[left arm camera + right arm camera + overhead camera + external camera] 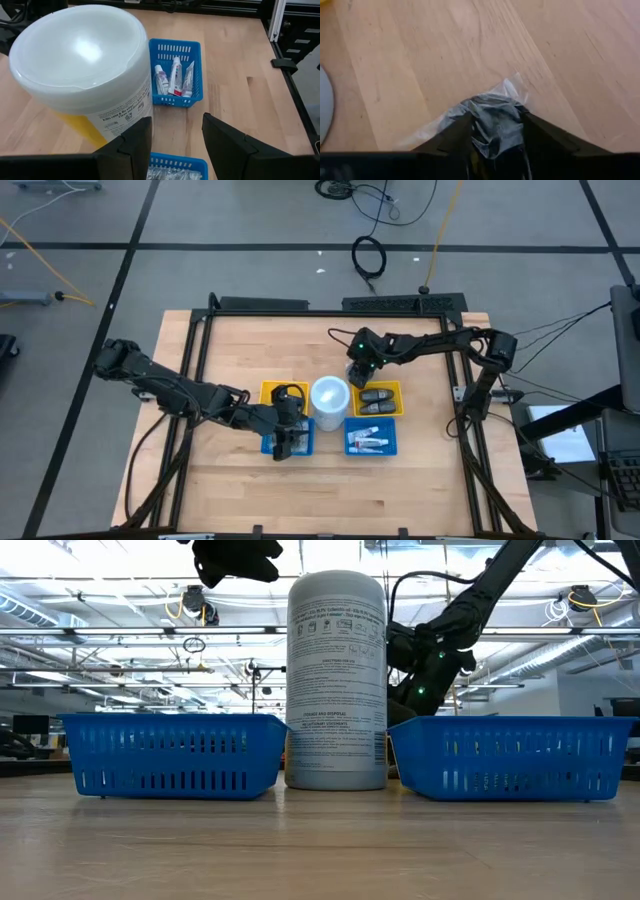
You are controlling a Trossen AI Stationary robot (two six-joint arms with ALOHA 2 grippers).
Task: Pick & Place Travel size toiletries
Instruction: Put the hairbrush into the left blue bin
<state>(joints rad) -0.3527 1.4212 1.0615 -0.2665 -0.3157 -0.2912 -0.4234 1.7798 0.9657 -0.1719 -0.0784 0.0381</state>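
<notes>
From above, the left arm reaches in from the table's left edge, stretched high across the wood, and its left gripper hangs over the left blue basket near the middle of the table. The right arm bends in from the right edge and folds back leftward, so the right gripper sits at the far side of the white canister, by the right yellow bin that holds dark oblong gadgets. The travel size toiletries lie in the right blue basket, just right of the canister and nearer than the yellow bin. A second yellow bin lies left of the canister.

At table height, the canister stands upright between the two blue baskets. One dark arm hangs at the upper left, and another rises behind the canister to the right.

Past the left wrist, the left gripper has its fingers well apart with nothing between them. Beyond them the toiletries lie side by side in their blue basket, beside the canister.

Past the right wrist, the right gripper is closing on a clear bag of something dark grey, down at the bare wood.
</notes>
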